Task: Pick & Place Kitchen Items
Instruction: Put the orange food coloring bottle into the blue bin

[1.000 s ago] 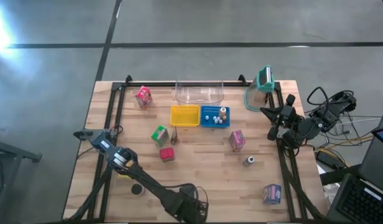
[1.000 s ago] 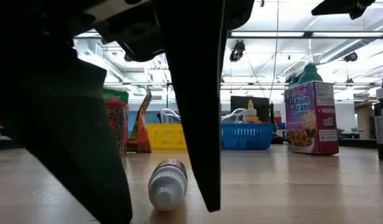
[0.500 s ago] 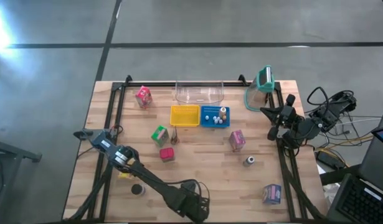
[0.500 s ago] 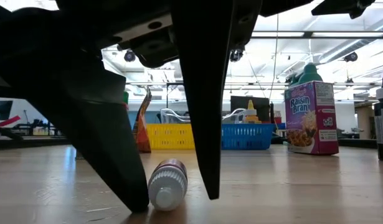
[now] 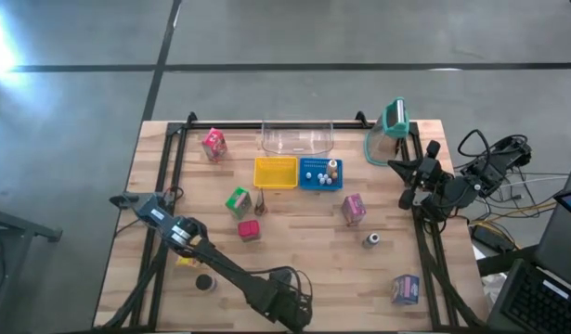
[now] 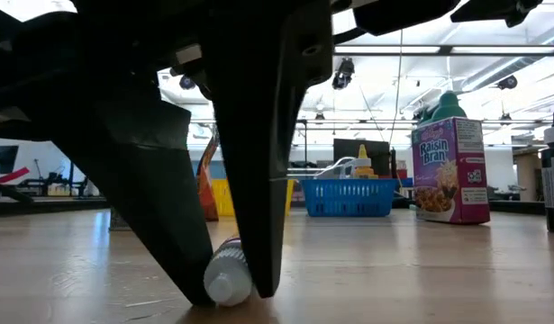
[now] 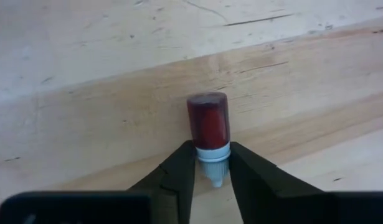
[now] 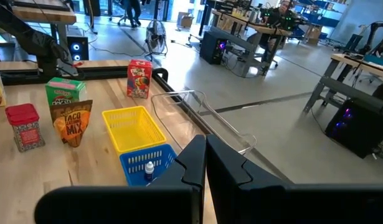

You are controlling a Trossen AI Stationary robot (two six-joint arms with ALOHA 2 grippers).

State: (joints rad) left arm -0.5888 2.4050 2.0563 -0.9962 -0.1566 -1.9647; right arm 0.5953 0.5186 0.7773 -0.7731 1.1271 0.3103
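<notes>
Left gripper (image 7: 212, 177) low at middle of table's near edge, fingers (image 7: 179, 171) pinching cap end of small red bottle (image 7: 207, 121) lying flat. Grip near tip — lift slow, level. Right gripper (image 8: 203, 163) clamped empty, parked right edge.

1. The small bottle (image 7: 208, 127) between the left hand's (image 7: 211, 171) dark fingers was deep red with a white cap.
2. The worktop (image 5: 294, 250) under that hand was pale wood with fine darker grain lines.
3. Ahead of the right hand (image 8: 205, 163) lay a yellow basket (image 8: 134, 127) and a blue basket (image 8: 141, 162), both with mesh walls.
4. Beyond the yellow basket stood a red canister (image 8: 23, 124), a green carton (image 8: 65, 92), an orange-brown packet (image 8: 71, 121) and a pink carton (image 8: 139, 78).
5. Far from the left hand, a purple carton (image 6: 449, 171) showed a picture of cereal.
6. Near the right hand, the jug's lid (image 5: 394, 117) was teal.
</notes>
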